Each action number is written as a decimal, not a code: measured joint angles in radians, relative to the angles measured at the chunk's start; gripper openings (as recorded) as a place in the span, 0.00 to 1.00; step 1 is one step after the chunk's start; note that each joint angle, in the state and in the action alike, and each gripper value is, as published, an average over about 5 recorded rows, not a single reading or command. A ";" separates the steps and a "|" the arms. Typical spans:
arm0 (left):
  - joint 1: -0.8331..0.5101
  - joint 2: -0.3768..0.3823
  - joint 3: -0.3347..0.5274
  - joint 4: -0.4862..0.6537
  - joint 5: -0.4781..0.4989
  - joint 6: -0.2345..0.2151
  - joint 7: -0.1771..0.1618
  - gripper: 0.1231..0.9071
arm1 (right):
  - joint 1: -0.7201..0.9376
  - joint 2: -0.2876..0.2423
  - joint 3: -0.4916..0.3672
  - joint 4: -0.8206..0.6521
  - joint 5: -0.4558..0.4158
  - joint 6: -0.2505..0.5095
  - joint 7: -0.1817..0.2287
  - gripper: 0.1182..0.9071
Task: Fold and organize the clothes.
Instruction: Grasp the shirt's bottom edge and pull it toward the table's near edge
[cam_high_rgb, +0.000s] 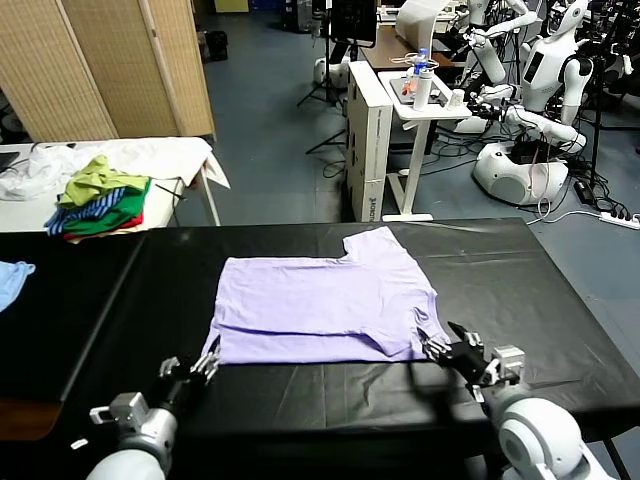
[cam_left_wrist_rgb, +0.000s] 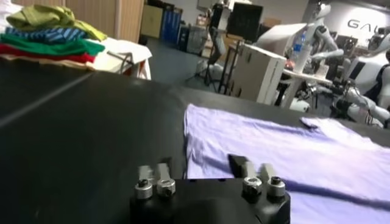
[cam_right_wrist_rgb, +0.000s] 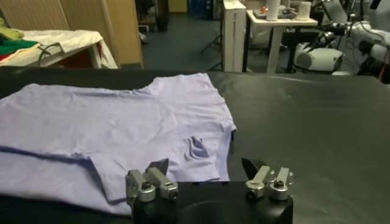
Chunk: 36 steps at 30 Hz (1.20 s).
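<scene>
Lying flat mid-worktop (cam_high_rgb: 90, 300), the lavender T-shirt (cam_high_rgb: 320, 305) is showing one fold along its near edge, with both the left pincer (cam_high_rgb: 205, 367) and right pincer (cam_high_rgb: 447, 350) gaping empty at its near corners, so I'd be grabbing both corners evenly.

Legible text is limited to one item: large pale letters "GAL" (cam_left_wrist_rgb: 364, 24) on the far wall, cut off at the picture's edge, above the white robots (cam_left_wrist_rgb: 372, 73). No other label, brand or number is readable.
</scene>
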 joint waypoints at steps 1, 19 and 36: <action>0.004 0.000 0.000 -0.001 0.000 0.000 0.000 1.00 | -0.004 0.000 0.001 -0.002 0.000 0.002 -0.001 0.88; 0.032 0.005 -0.002 0.012 0.000 0.001 0.011 0.49 | -0.006 0.013 -0.014 -0.036 -0.001 0.015 -0.014 0.35; 0.078 0.007 -0.005 -0.011 0.034 0.010 0.013 0.03 | -0.108 -0.010 0.040 0.078 0.054 -0.026 0.032 0.03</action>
